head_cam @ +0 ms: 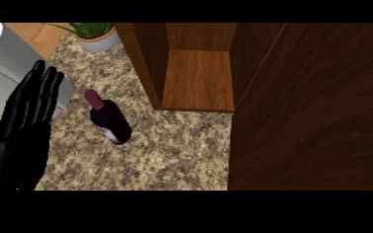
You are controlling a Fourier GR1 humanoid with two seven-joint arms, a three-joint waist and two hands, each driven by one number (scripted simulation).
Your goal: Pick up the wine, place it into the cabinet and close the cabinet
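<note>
The wooden cabinet (198,79) is standing open on the granite counter (175,153), its dark door (306,113) swung toward the viewer and its shelf bare. A potted plant (97,34) is sitting to the left of it. The wine bottle (109,118) is standing upright on the counter, just right of the left hand (29,118), not touching it. The hand's fingers are resting straight, together, holding nothing.

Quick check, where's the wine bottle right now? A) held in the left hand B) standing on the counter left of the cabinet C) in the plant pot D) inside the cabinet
B: the wine bottle stands on the counter, left of the open cabinet, apart from the left hand, which is open.
</note>
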